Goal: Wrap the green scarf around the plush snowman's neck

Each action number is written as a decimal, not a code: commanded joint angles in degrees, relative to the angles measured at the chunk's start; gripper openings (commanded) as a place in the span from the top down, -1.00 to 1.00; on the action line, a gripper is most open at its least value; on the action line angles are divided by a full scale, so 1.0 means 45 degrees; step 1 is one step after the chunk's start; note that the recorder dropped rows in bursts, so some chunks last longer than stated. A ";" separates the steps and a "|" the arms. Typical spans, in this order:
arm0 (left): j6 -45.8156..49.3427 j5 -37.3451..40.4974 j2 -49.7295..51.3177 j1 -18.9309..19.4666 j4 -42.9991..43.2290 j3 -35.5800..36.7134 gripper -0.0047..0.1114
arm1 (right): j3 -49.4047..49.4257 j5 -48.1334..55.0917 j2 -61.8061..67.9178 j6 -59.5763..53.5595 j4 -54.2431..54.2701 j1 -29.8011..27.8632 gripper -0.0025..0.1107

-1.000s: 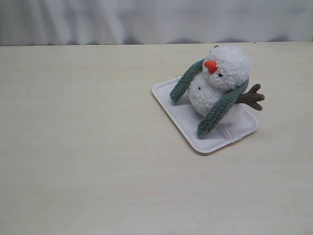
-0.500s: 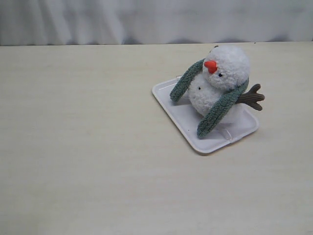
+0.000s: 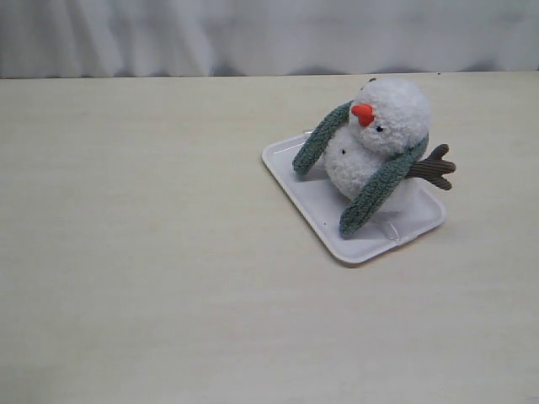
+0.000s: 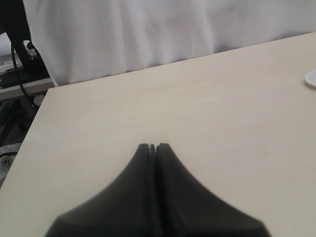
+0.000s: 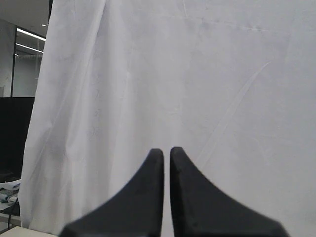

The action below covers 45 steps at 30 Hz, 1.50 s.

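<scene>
Left gripper (image 4: 152,146) is clenched on nothing, its jaws pressed together above the bare table (image 4: 222,98). Right gripper (image 5: 166,149) is likewise closed and empty, facing a white curtain (image 5: 222,74). In the exterior view the snowman (image 3: 379,126) sits on a white tray (image 3: 396,227) at 2 o'clock. The scarf (image 3: 381,187) lies round its neck (image 3: 368,143), both ends trailing toward 7 o'clock. A brown twig arm (image 3: 434,168) sticks out at 3 o'clock.

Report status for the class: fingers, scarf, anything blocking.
Status: left fingers shut, empty; right fingers shut, empty. The green scarf draped around the plush snowman at the neck, both ends hanging in front; snowman on white tray. No obstruction seen.
</scene>
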 commanded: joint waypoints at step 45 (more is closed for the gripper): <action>-0.0084 -0.0134 -0.0043 0.0052 -0.0032 0.0033 0.92 | 0.6720 -0.1432 -0.0048 -0.0036 0.0002 -0.2431 0.88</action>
